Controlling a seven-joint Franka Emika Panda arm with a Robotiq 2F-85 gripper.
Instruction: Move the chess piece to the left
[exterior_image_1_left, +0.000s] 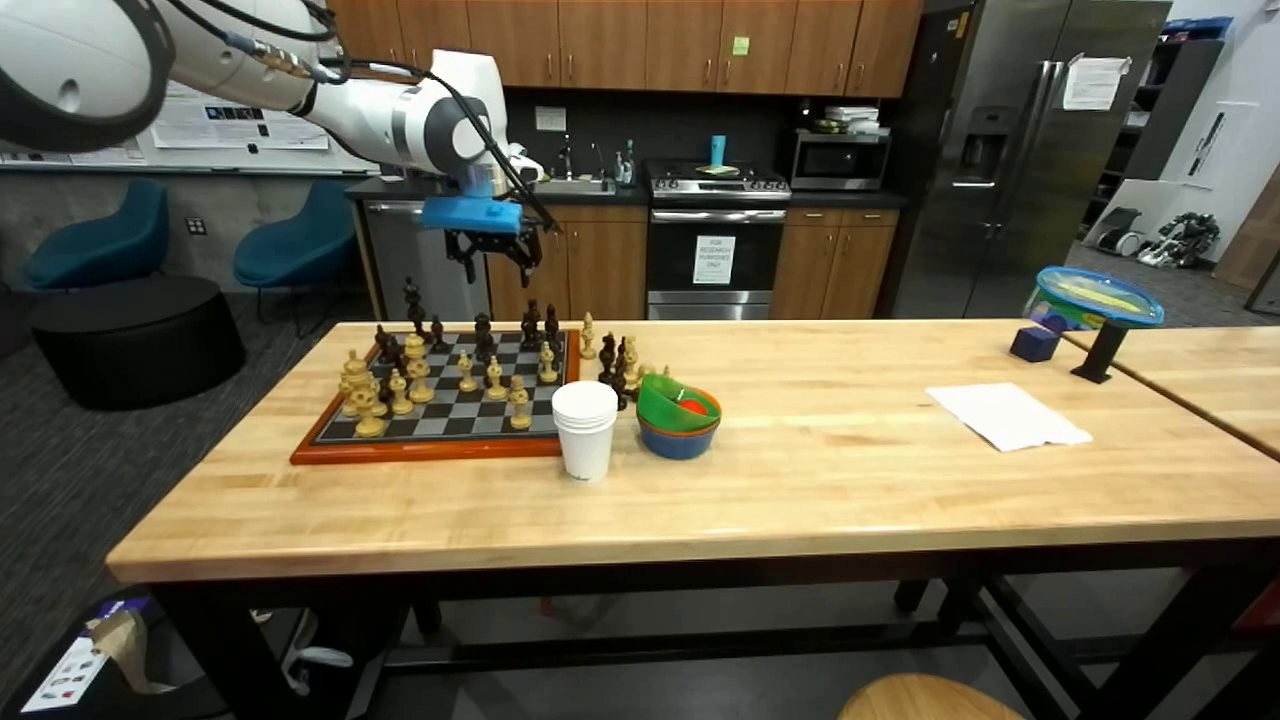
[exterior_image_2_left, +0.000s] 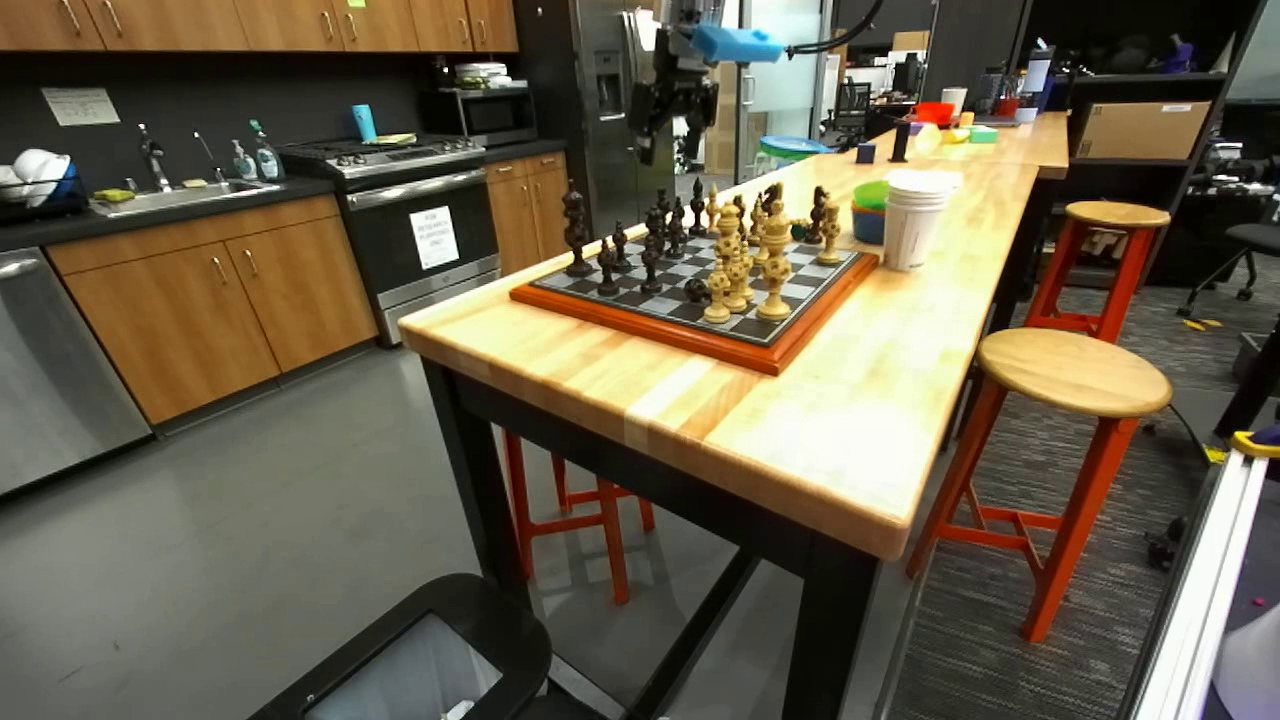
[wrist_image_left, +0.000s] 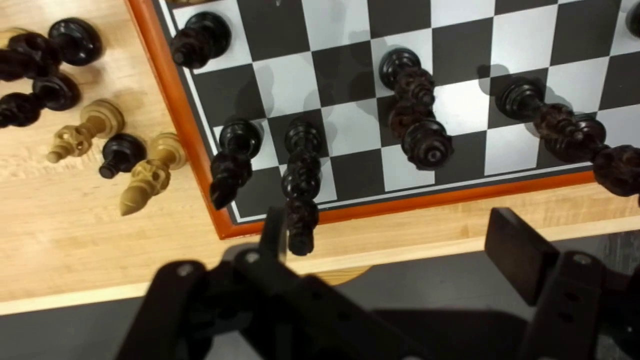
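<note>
I have the gripper (wrist_image_left: 392, 237) spread wide, and in both exterior views it hangs in the air near the board (exterior_image_1_left: 430, 453). Dark pieces (wrist_image_left: 427, 145) and pale pieces (exterior_image_2_left: 774, 268) stand on the board, with more of each just beside it on the table (exterior_image_1_left: 850, 470); which one the task means I can't tell. In my wrist view the top of a tall dark piece (wrist_image_left: 301, 182) shows just beside one finger (wrist_image_left: 272, 240). White cups (exterior_image_1_left: 585, 435) stand by the board's corner, with the bowls (exterior_image_1_left: 678, 441) next to them.
</note>
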